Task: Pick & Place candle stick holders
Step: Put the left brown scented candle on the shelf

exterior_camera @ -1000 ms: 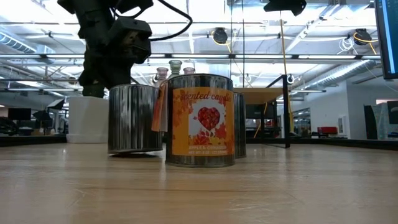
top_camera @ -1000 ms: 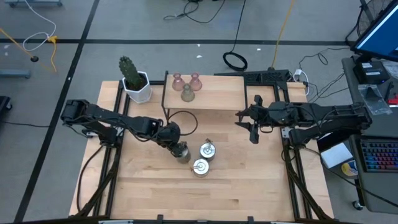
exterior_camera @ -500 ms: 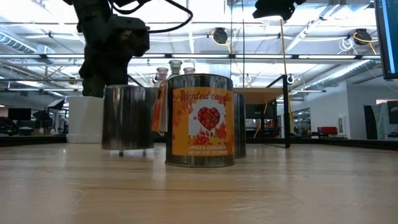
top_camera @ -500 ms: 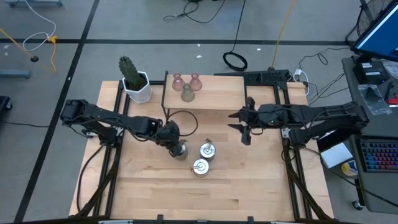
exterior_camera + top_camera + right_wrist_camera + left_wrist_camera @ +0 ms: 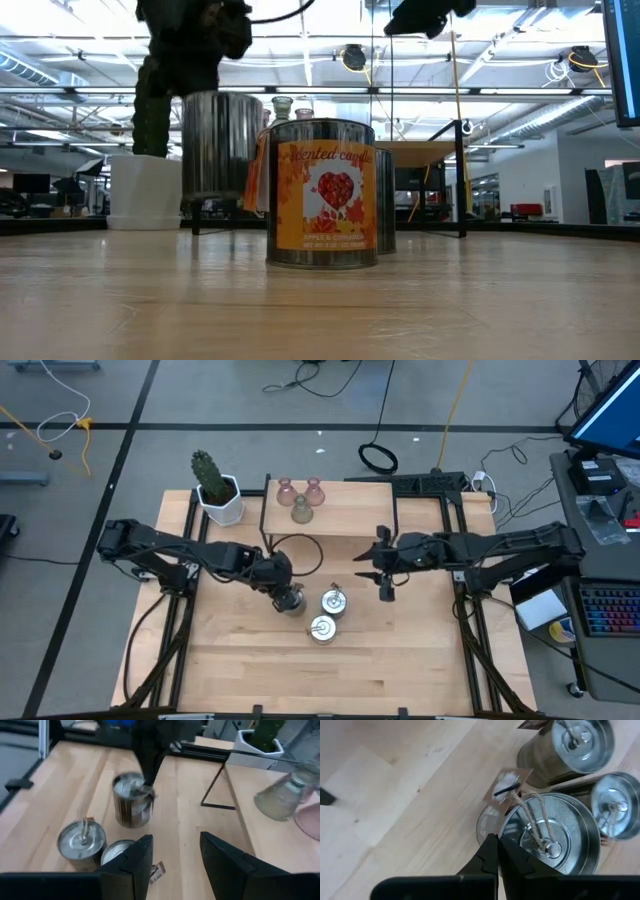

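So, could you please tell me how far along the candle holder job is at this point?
Three glass holders stand on the raised shelf, which looks done. The left hand is shut on a silver tin, held clear of the table. Two more tins wait on the table, and the right hand hovers open near them.

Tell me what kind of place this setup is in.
Most likely a robotics lab or workshop in a big open industrial hall. The wooden table stands on a bare concrete floor with loose cables, a monitor and keyboard sit beside it, and exposed ceiling lights show behind.
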Controlling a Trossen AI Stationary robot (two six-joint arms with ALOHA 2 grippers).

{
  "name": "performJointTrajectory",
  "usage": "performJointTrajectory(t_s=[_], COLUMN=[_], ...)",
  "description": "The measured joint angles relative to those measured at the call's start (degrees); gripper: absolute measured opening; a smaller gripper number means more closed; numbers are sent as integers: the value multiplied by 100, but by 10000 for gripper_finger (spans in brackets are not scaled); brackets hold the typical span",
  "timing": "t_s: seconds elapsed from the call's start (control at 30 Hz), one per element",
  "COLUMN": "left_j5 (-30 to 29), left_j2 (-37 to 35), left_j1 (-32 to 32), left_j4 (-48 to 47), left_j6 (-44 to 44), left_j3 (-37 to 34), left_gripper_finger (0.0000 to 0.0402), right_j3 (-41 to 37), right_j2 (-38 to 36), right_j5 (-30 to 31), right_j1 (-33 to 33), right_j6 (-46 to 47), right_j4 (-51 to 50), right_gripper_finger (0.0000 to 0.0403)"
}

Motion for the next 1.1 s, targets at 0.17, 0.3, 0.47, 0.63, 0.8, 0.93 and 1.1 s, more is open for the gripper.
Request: performJointTrajectory(t_s=[0.17, 0.3, 0.47, 0.63, 0.8, 0.93, 1.1], left_j5=[-179, -288, -340, -376, -470, -472, -409], left_j2=[-2, -2, -7, -9, -11, -11, -11], left_j1=[0, 7, 7, 44, 94, 171, 178], left_j4=[-772, -1148, -1268, -1246, -1224, -1122, -900], left_j6=[119, 126, 195, 179, 211, 209, 275], left_j3=[608, 1053, 1478, 1797, 1968, 1968, 1968], left_gripper_finger=[0, 0, 0, 0, 0, 0, 0], right_j3=[0, 0, 0, 0, 0, 2, 2], right_j2=[413, 740, 1137, 1483, 1671, 1768, 1863], right_j5=[-286, -280, -264, -268, -436, -431, -708], right_j1=[5, 7, 7, 7, 10, -19, -138], right_j6=[-317, -322, -394, -225, -203, -105, 53], right_j4=[345, 804, 1505, 2044, 2470, 2754, 2994], right_gripper_finger=[165, 204, 271, 316, 333, 334, 334])
